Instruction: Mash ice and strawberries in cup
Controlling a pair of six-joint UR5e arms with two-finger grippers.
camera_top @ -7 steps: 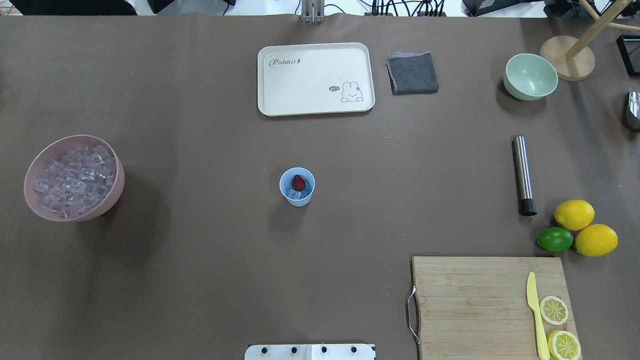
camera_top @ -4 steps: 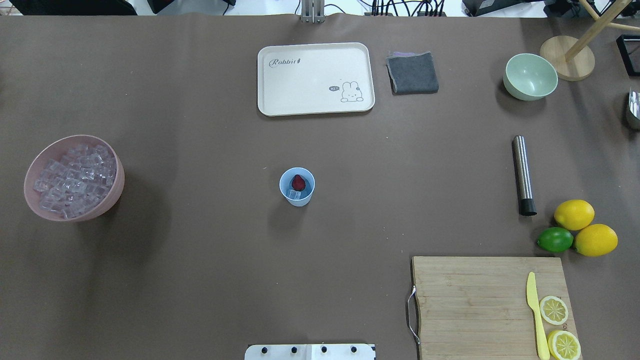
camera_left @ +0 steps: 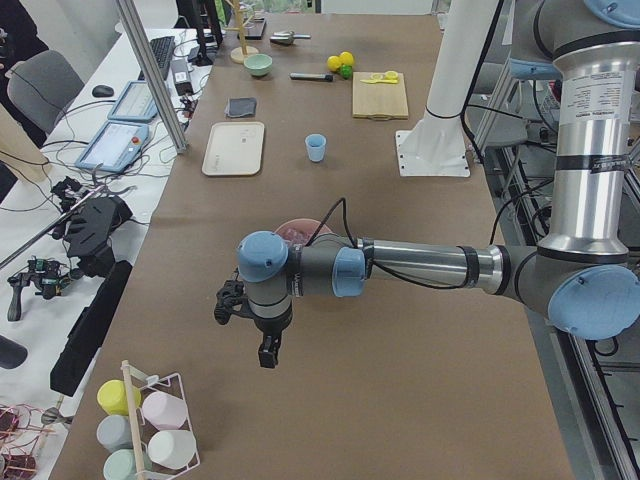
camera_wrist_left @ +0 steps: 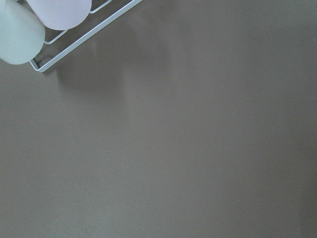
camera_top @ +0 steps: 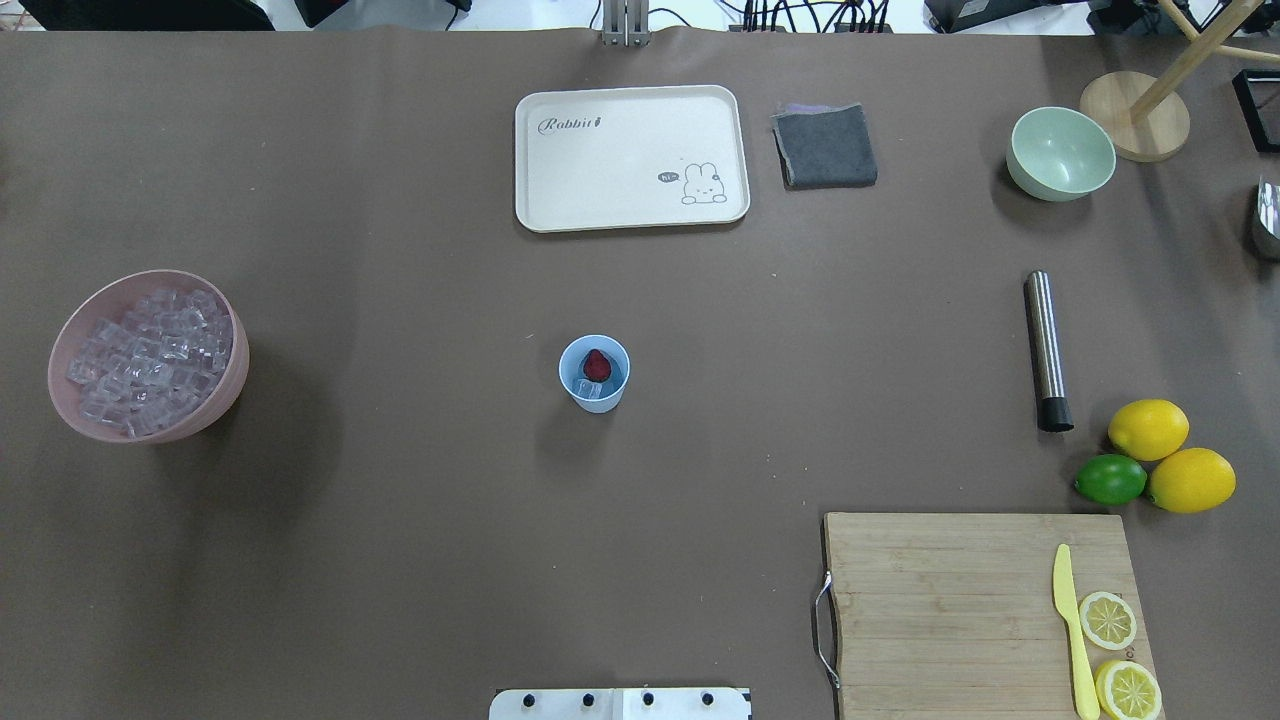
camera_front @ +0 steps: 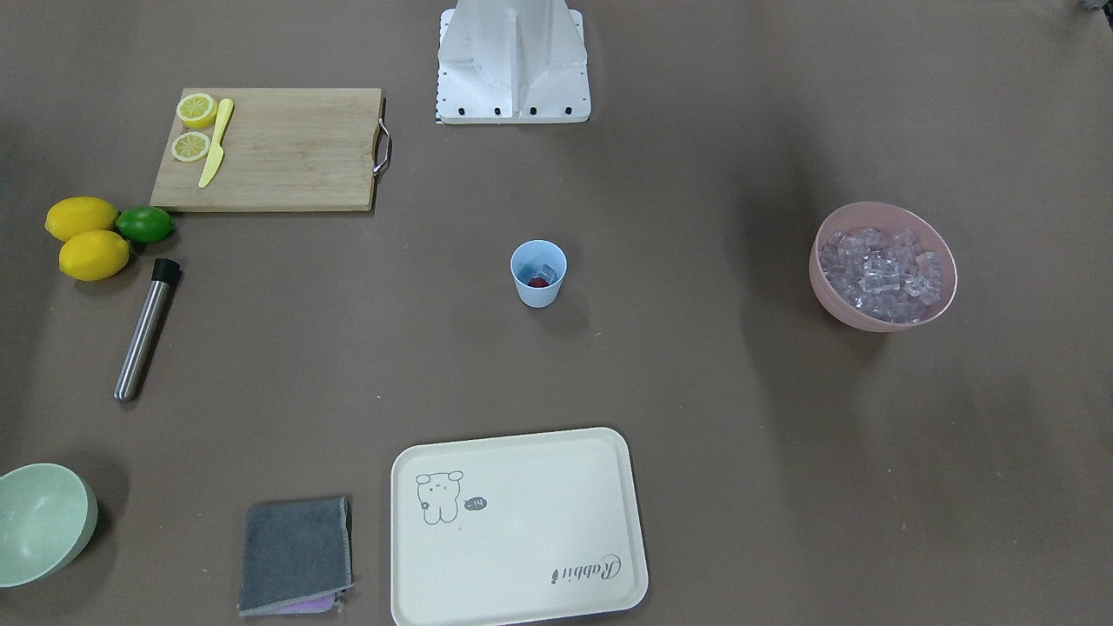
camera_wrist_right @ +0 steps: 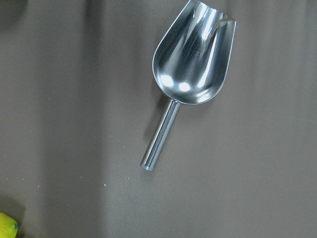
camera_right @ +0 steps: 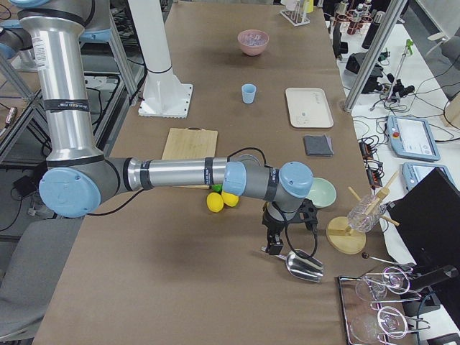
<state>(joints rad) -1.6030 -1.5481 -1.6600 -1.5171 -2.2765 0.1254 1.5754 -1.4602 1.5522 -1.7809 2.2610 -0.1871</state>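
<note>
The light blue cup (camera_top: 594, 374) stood upright near the middle of the brown counter (camera_top: 400, 500), apart from everything else. Inside it lay a red strawberry (camera_top: 597, 365) toward the far side, with clear ice (camera_top: 596, 392) beside it on the near side. More cubes filled the pink bowl (camera_top: 238, 375) well off to the left.

At the far edge sat a cream tray (camera_top: 630, 158) with a rabbit drawing. A folded grey cloth (camera_top: 825, 146) lay just to its right, and a pale green bowl (camera_top: 1060, 153) further right. A steel rod (camera_top: 1046, 350) with a black tip lay on the right side, pointing near to far. Two lemons (camera_top: 1148, 429) and a lime (camera_top: 1110, 479) clustered together just beyond its near end. On the near right, a wooden cutting board (camera_top: 950, 600) carried a yellow knife (camera_top: 1070, 630) and two lemon halves (camera_top: 1107, 619).

Neither arm reached the central area. The left pincer (camera_left: 268, 355) hung over bare counter past the pink bowl, near a wire rack (camera_left: 150, 430) of pale cups. I cannot tell whether it was spread or pressed together. The right pincer (camera_right: 272, 248) hung at the far right end above a metal scoop (camera_wrist_right: 193, 59) lying flat on the counter, and its state could not be told either.
</note>
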